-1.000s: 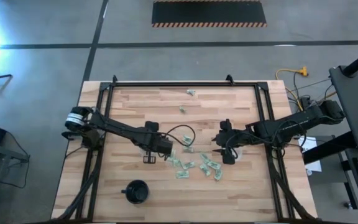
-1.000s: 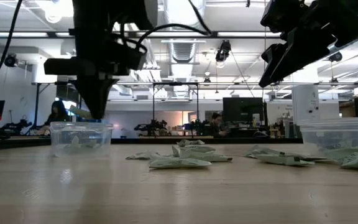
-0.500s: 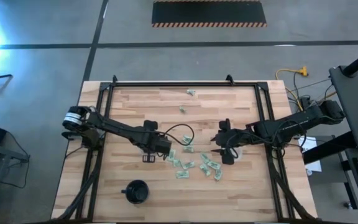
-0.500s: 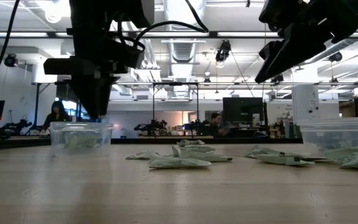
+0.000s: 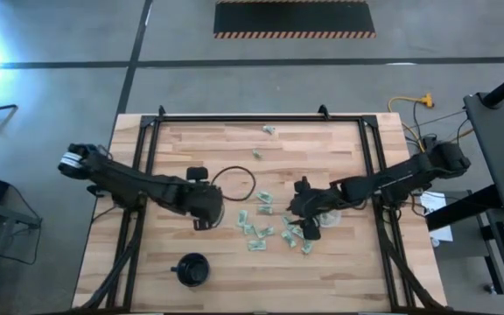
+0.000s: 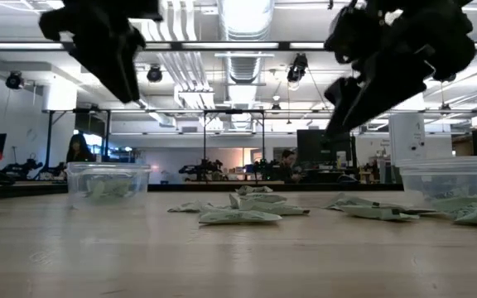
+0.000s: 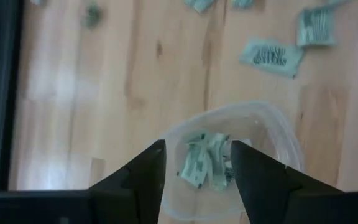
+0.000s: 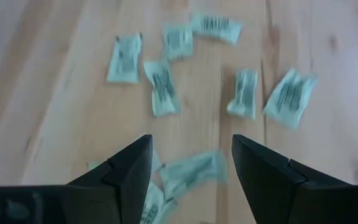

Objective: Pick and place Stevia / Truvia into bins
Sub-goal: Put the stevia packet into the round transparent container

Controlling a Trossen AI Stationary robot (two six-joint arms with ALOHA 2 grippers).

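My left gripper [image 7: 194, 168] hangs released above the cup [image 7: 229, 155] holding packets. My right gripper [image 8: 191, 168], spread and empty, hovers over loose packets [image 5: 269, 229] at the tabletop's [image 5: 322, 271] centre, the cup's three o'clock; crowding risks pinching two.

Pale wood table [image 5: 322, 149], smooth and matt; crinkled paper packets [image 8: 162, 94]; clear glossy plastic cup [image 7: 272, 134], centre frame.
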